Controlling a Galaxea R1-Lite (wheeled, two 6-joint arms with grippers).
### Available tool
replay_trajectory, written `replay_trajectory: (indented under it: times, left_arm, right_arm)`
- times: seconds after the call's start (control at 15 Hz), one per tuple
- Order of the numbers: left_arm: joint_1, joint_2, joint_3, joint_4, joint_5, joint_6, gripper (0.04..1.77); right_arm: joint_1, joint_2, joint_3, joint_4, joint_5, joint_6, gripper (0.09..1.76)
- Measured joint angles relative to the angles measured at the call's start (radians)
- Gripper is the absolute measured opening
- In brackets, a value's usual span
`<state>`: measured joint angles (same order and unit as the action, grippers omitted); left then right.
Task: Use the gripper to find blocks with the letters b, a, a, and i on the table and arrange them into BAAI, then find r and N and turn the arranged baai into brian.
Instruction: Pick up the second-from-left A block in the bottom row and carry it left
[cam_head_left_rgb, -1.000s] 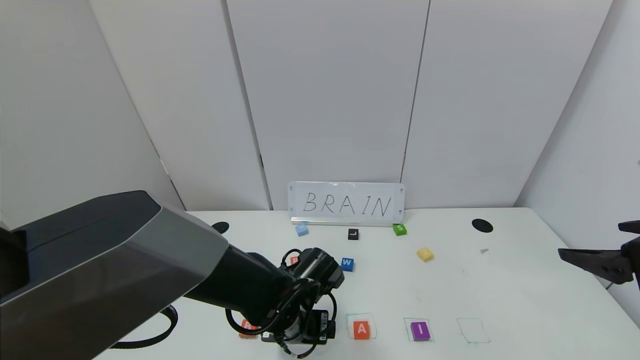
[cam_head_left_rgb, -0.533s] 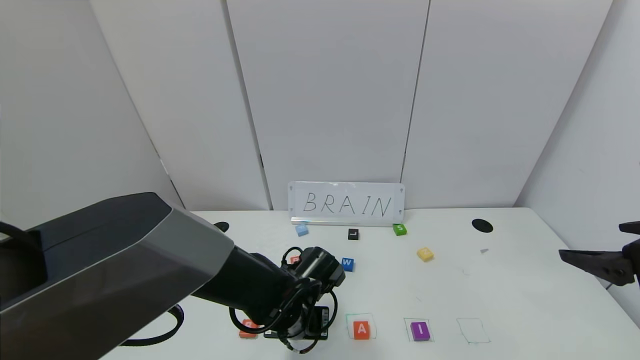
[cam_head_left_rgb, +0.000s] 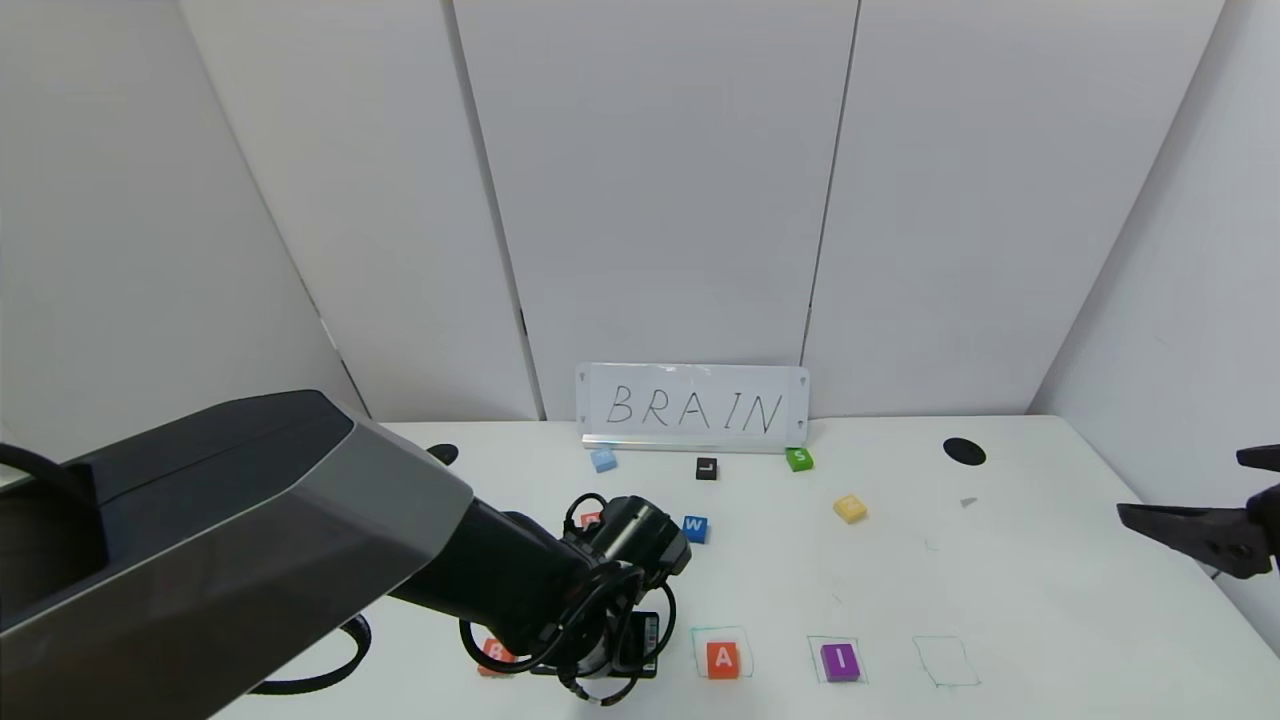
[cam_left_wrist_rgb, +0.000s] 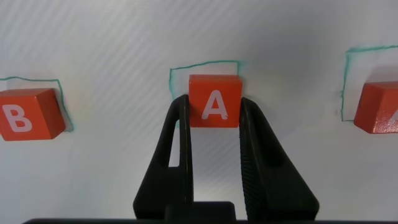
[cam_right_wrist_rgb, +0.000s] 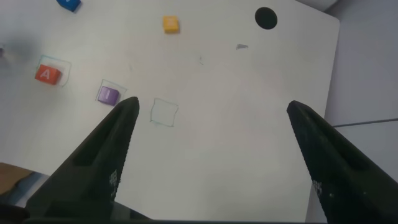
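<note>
— Where is the left claw (cam_left_wrist_rgb: 215, 118)?
— Low over the near edge of the tabletop (cam_head_left_rgb: 1000, 580), at about 7 o'clock from the middle. Two black fingers (cam_left_wrist_rgb: 177, 130) pressed on both sides of an orange A block (cam_left_wrist_rgb: 215, 101), so gripping it.

— Which way up is that A?
— Flat, letter face up, sides lined up with the fingers. Sitting at the near edge of a green square outline (cam_left_wrist_rgb: 205, 65), partly over the line.

— And the other blocks?
— Orange B block (cam_left_wrist_rgb: 28, 114) at one side, in its own green outline. Second orange A (cam_head_left_rgb: 722, 659) on the other side, then the purple I block (cam_head_left_rgb: 840, 661), both flat and upright to read. Empty green outline (cam_head_left_rgb: 943, 661) at 3 o'clock from the I.

— Room to move?
— Gaps between the row blocks, none touching. Lots of bare white toward 3 o'clock. Near edge close behind the row.

— Anything hard to see?
— From the head, held A fully hidden under the left arm, B block half hidden. Orange R block (cam_head_left_rgb: 590, 520) mostly hidden behind the wrist. Pale yellow N block (cam_head_left_rgb: 850, 508) at about 1 o'clock, letter too faint to read.

— Right claw (cam_right_wrist_rgb: 211, 155)?
— Parked off the 3 o'clock edge, fingers spread wide, holding nothing.
</note>
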<state>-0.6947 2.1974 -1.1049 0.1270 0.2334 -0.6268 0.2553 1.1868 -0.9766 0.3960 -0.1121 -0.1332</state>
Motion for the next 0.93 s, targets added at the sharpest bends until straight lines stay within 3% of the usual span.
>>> replay_trajectory:
  times: [0.53,0.93]
  left_arm:
    - [0.01,-0.036,-0.01,0.039,0.0,0.006,0.49]
    - [0.143,-0.177,-0.028,0.187,-0.012,0.117,0.49]
  right_arm:
    - [0.034,-0.001,0.012,-0.001,-0.039,0.001,1.71]
    - [0.046,-0.004,0.019,-0.006,-0.04,0.002,1.71]
